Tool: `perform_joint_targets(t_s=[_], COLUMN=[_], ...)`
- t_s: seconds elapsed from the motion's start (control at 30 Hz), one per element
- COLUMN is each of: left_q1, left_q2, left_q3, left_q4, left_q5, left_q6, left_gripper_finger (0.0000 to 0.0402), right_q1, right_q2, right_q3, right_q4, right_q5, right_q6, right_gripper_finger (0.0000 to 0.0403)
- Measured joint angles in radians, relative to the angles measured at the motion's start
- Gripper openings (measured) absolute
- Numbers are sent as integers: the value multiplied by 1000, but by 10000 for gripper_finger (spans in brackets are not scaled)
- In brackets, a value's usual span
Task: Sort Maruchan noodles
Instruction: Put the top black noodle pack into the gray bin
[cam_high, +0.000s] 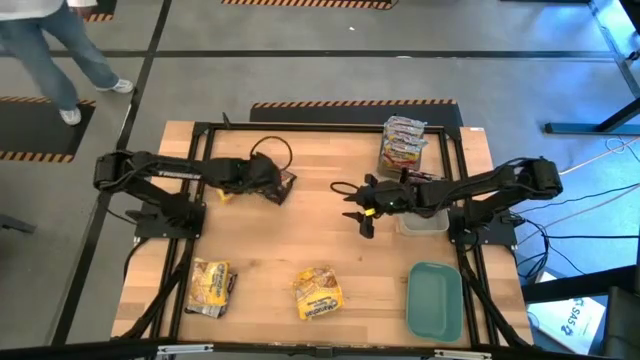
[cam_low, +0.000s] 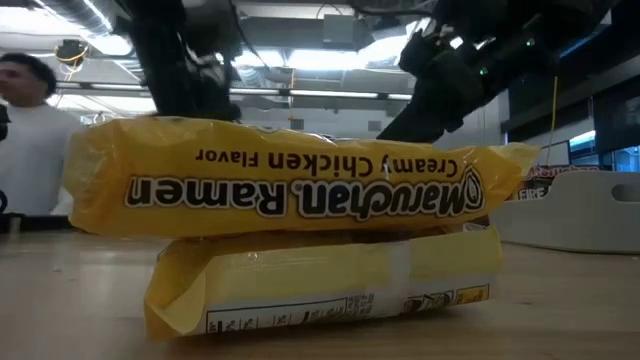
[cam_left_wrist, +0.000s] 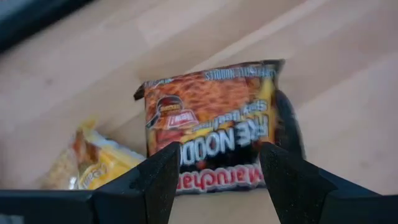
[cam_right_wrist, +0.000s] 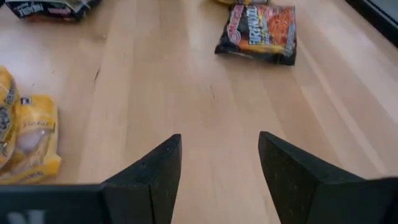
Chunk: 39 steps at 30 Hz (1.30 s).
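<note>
Left hand (cam_left_wrist: 217, 177): partly open over a dark brown-red packet (cam_left_wrist: 211, 134) lying on the desk (cam_high: 320, 245).
Right hand (cam_high: 362, 212): open, empty, held mid-desk.
Yellow packets (cam_high: 316, 293): stacked at the near edge.
Silvery-pink packets (cam_high: 403, 142): piled at the far right.

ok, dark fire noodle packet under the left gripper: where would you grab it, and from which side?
Probably across its flat width, from straight above. The dark packet lies flat on the table beside a yellow packet, and the left gripper is partly open, hovering above it. The right gripper is open over bare wood.
</note>
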Motion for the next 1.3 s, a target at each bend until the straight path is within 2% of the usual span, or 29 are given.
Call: perform_joint_targets(t_s=[0.17,0.3,0.53,0.63,0.83,0.93,1.17,1.3], left_q1=[93,138,158,135,38,-24,-150,-209], left_q2=[47,102,211,222,224,226,183,184], left_q3=[-32,-32,-28,-25,-26,-26,63,73], left_q4=[106,109,211,244,357,385,348,333], left_q5=[93,111,189,206,384,387,323,320], left_q6=[1,4,79,169,504,606,631,572], left_gripper_finger=[215,215,215,215,215,215,215,215], right_q1=[0,0,0,0,0,0,0,0], right_q2=[47,59,59,59,59,59,58,58], right_q3=[1,0,0,0,0,0,0,0], right_q4=[24,14,17,10,11,11,25,69], right_q5=[0,0,-26,-46,-71,-71,-71,-71], right_q6=[0,0,-1,-1,-2,-2,11,49], right_gripper_finger=[198,198,198,198,198,198,198,198])
